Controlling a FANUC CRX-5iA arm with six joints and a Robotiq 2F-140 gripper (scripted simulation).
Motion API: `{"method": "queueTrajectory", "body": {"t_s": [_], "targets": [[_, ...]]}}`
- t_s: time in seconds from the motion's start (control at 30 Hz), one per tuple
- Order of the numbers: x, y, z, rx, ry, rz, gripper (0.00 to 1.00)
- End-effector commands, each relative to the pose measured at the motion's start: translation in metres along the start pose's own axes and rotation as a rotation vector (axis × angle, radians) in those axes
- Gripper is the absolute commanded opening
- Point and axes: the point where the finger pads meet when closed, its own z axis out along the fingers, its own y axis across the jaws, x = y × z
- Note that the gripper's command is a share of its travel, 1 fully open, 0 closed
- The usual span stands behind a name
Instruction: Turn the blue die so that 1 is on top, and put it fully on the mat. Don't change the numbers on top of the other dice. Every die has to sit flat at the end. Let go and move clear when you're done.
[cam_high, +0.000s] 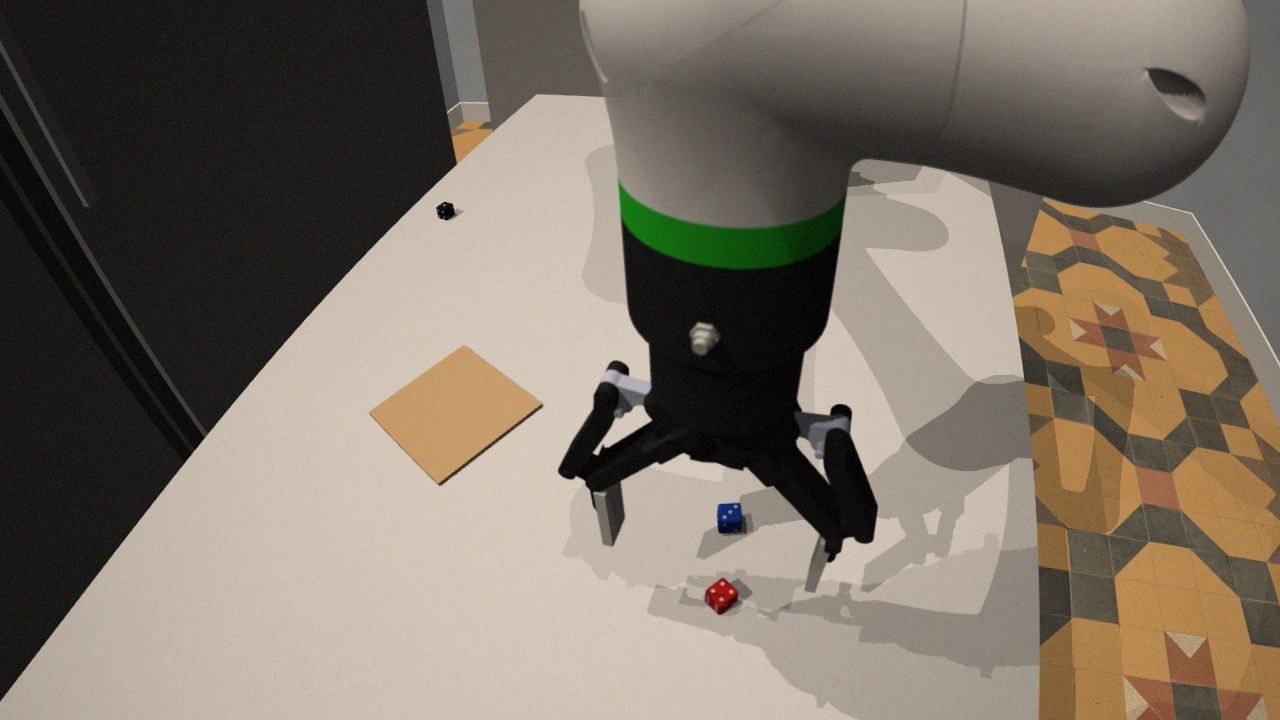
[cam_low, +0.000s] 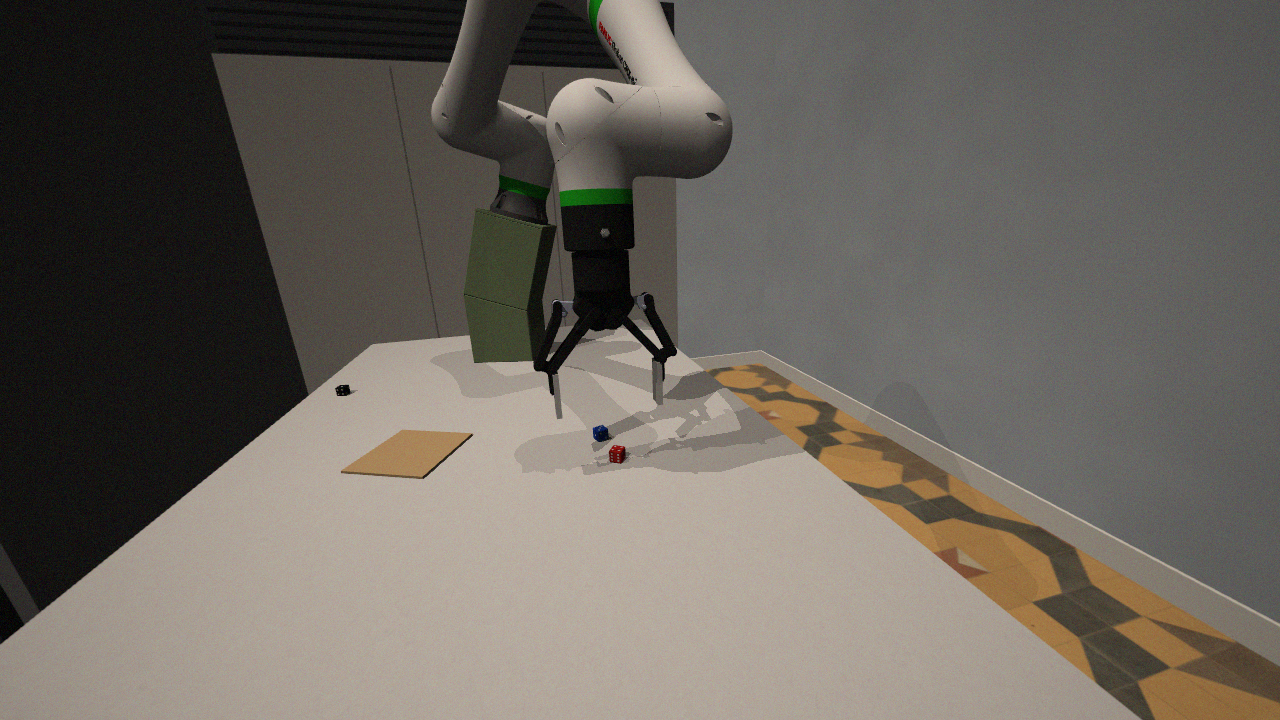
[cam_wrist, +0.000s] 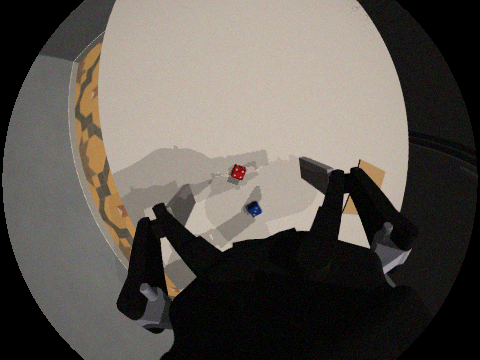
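Observation:
The small blue die (cam_high: 729, 516) sits flat on the white table, off the mat; it also shows in the exterior view (cam_low: 599, 432) and the wrist view (cam_wrist: 252, 208). Its top number is too small to read. The tan square mat (cam_high: 455, 411) lies flat to its left, also in the exterior view (cam_low: 407, 453). My gripper (cam_high: 713, 546) hangs above the blue die, fingers wide open and empty, one fingertip on each side of it and clear of the table (cam_low: 606, 401).
A red die (cam_high: 721, 595) lies close in front of the blue die. A black die (cam_high: 444, 210) sits far back by the table's left edge. A green box (cam_low: 506, 295) stands behind the arm. The table's right edge drops to a patterned floor.

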Motion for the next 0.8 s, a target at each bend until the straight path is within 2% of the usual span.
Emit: {"method": "queueTrajectory", "body": {"t_s": [0.0, 0.07, 0.13, 0.27, 0.6, 0.7, 0.77], "targets": [[0.000, 0.000, -0.032, 0.000, 0.000, 0.000, 1.00], [0.000, 0.000, -0.044, 0.000, 0.000, 0.000, 1.00], [0.000, 0.000, -0.044, 0.000, 0.000, 0.000, 1.00], [0.000, 0.000, -0.058, 0.000, 0.000, 0.000, 1.00], [-0.001, 0.000, -0.059, 0.000, 0.000, -0.004, 1.00], [-0.006, 0.000, -0.059, 0.000, 0.000, -0.025, 1.00], [-0.033, 0.000, -0.055, 0.001, 0.000, -0.130, 1.00]]}}
